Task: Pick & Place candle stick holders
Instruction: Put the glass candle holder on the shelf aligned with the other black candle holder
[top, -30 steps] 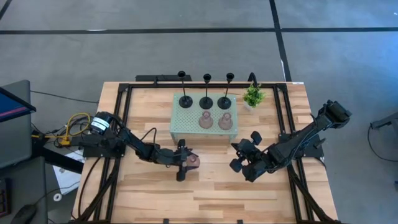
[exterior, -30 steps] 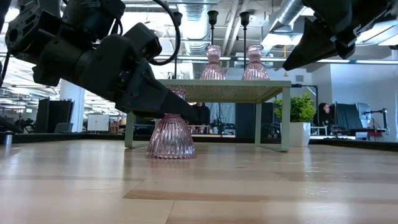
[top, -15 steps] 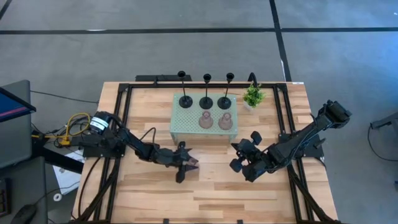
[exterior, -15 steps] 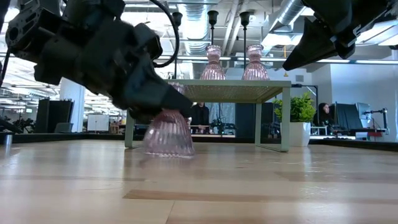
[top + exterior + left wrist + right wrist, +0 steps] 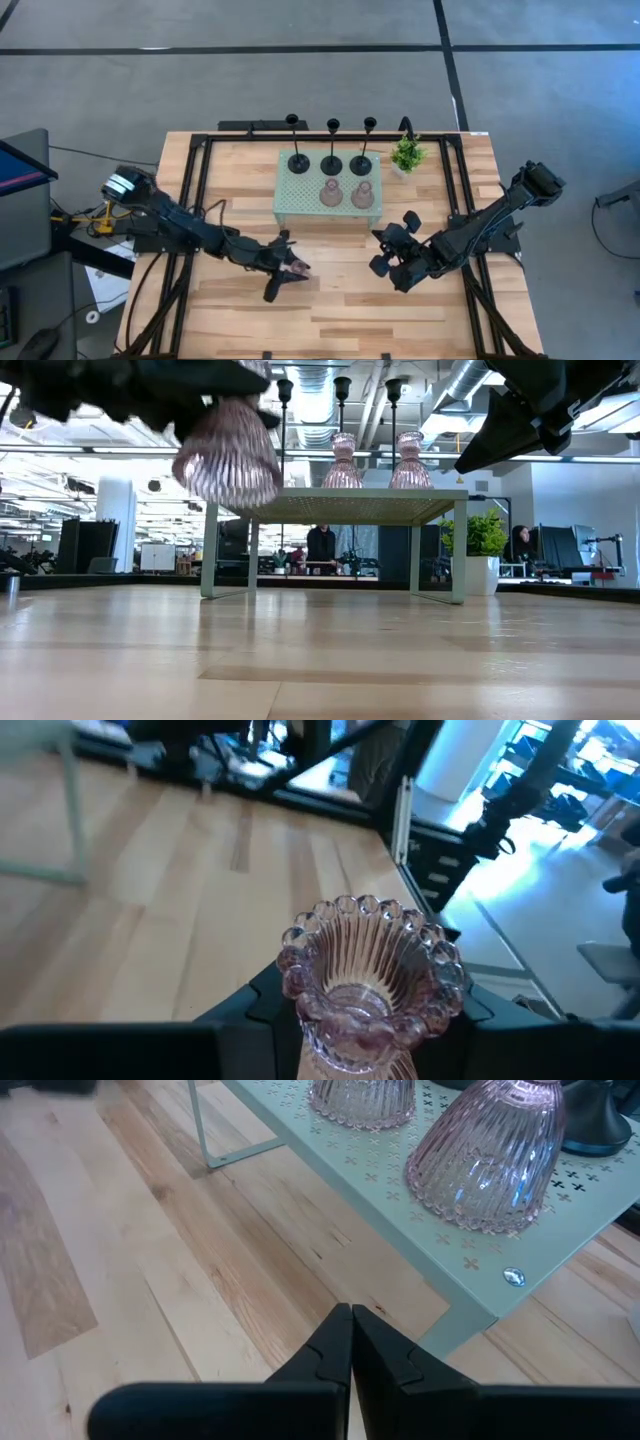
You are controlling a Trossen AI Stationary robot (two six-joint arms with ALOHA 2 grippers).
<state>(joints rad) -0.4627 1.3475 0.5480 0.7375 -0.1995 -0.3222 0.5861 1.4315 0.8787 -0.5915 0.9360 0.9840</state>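
The left gripper (image 5: 285, 272) hangs over the wooden table (image 5: 340, 310), in front of the pale green tray (image 5: 290, 205), and pinches one pink glass holder (image 5: 228, 452) between its fingers. In the low view this held holder is clear of the table top, its ribbed bell-shaped base about level with the tray's deck and tilted a little. The left wrist view looks down onto its beaded rim (image 5: 372, 958), with the dark fingers (image 5: 255, 1010) pressed against the glass on either side, just below the rim.

Two more pink glass holders (image 5: 346, 193) stand upright side by side on the front half of the tray, well apart from the left gripper. Behind them the three black stemmed holders (image 5: 331, 155) stand in a row along the tray's rear edge. A small green potted plant (image 5: 406, 155) sits on the table just beside the tray's right rear corner.

The right gripper (image 5: 351, 1342) waits above the table near the tray's front right corner, its fingers pressed together and holding nothing.
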